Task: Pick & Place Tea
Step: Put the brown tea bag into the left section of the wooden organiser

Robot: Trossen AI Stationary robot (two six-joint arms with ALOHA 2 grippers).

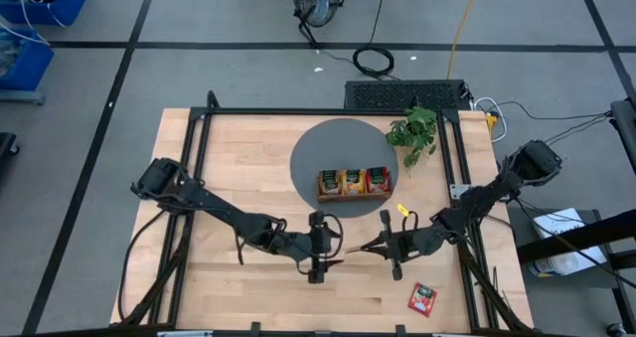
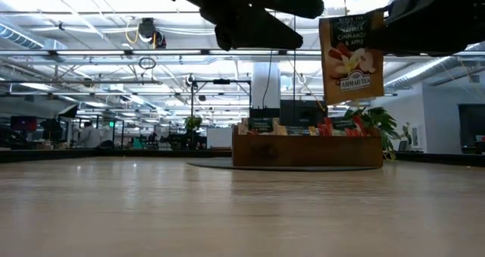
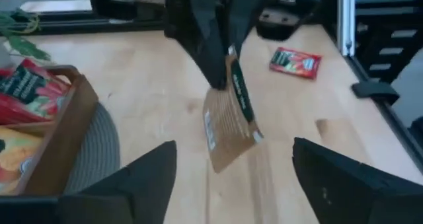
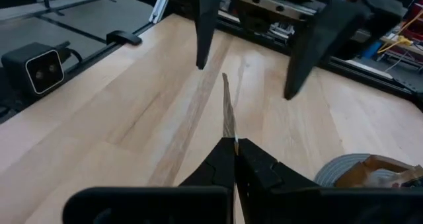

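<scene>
Tea sachet (image 2: 350, 54) label legible low; right end effector (image 4: 232, 143) sees it edge-on.

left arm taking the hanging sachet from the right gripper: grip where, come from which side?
The sachet hangs vertically, pinched high on one side edge by the right gripper. Its lower half is free. The left gripper, fingers open, already faces it. Probably best to come in level, one finger on each flat face, and close on the lower half, clear of the right fingers.
</scene>
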